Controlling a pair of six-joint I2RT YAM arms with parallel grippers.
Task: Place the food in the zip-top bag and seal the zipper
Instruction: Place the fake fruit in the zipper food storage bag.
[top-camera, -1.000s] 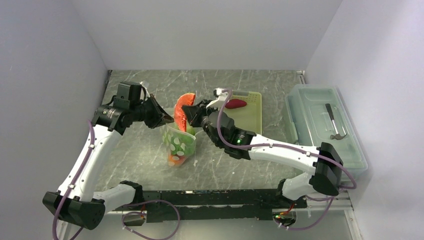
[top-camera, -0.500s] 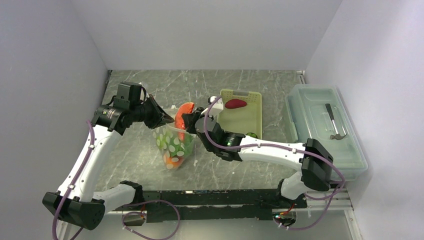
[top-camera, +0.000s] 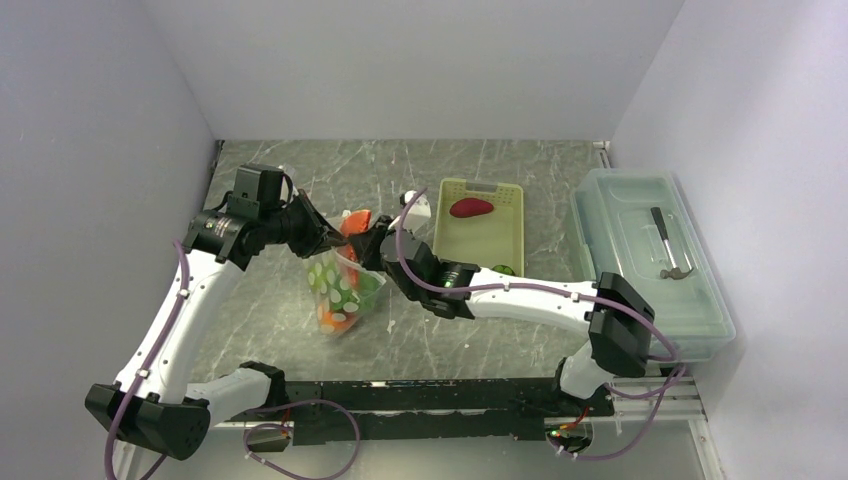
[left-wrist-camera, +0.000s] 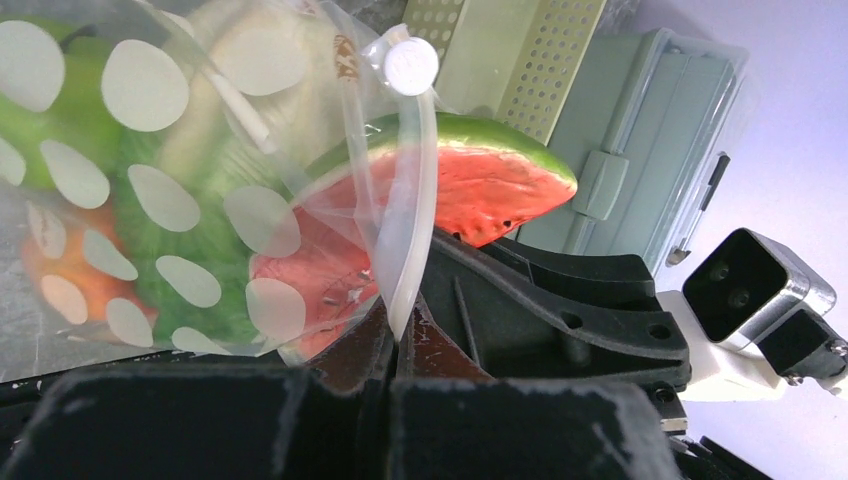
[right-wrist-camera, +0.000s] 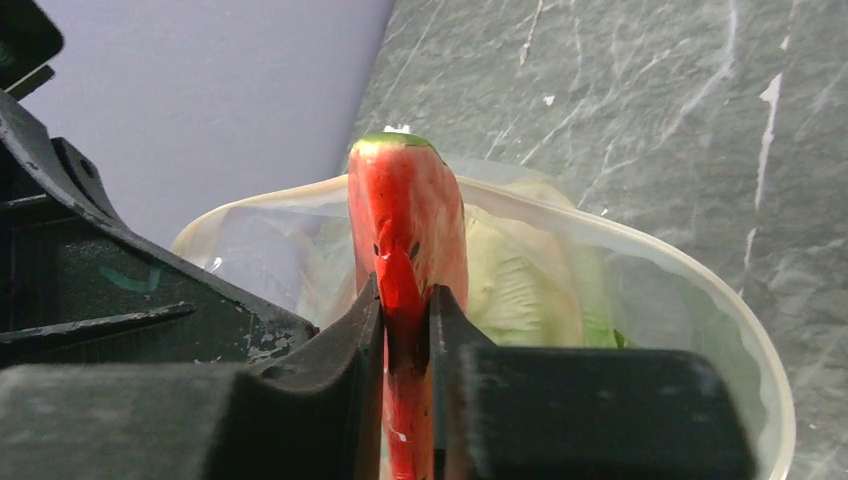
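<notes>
The clear zip-top bag (top-camera: 340, 290) with white dots hangs open between the arms. Green lettuce (right-wrist-camera: 520, 290) and an orange-red ball (top-camera: 336, 320) lie inside it. My left gripper (top-camera: 325, 238) is shut on the zipper strip (left-wrist-camera: 410, 230) at the bag's mouth edge and holds it up. My right gripper (top-camera: 368, 245) is shut on the red strip (right-wrist-camera: 405, 220), a watermelon-like slice with a green rind. The slice stands partly inside the bag's mouth (left-wrist-camera: 470, 190), right next to my left fingers (right-wrist-camera: 100, 270).
A yellow-green basket (top-camera: 490, 240) stands right of the bag with a dark red piece (top-camera: 470, 208) at its far end and a small green piece (top-camera: 507, 268) at its near end. A clear lidded box (top-camera: 645, 290) with a tool on top stands at the far right.
My right gripper has moved left and down with the red slice, from above the bag into its mouth. The bag has swung a little to the left. My left gripper has kept its hold.
</notes>
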